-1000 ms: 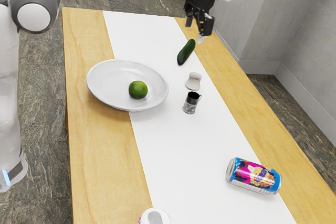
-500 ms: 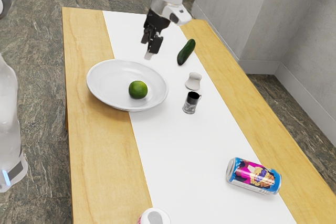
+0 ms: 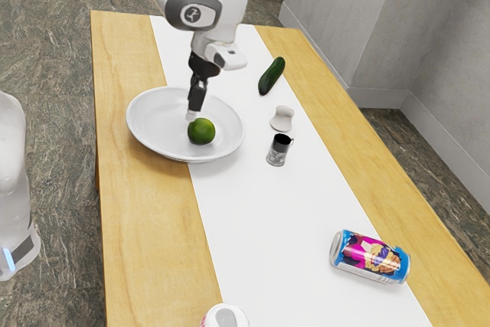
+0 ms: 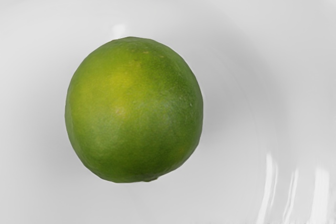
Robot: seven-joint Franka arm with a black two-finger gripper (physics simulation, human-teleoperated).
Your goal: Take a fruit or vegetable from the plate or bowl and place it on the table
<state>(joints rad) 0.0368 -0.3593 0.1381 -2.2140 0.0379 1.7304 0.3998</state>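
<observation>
Green lime [image 3: 201,132] rests in the plate [image 3: 153,122], on the far part of the table [image 3: 145,227]; the gripper [image 3: 192,116] points down close by it, likely so it clears the rim; how far it's open I can't tell; nothing looks held.

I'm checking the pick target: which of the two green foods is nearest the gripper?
The round lime in the plate, just below the gripper; the long, dark cucumber lies farther off, on the table.

Bright light streaks the plate [image 4: 236,192] with white glare (the shadows are soft).
</observation>
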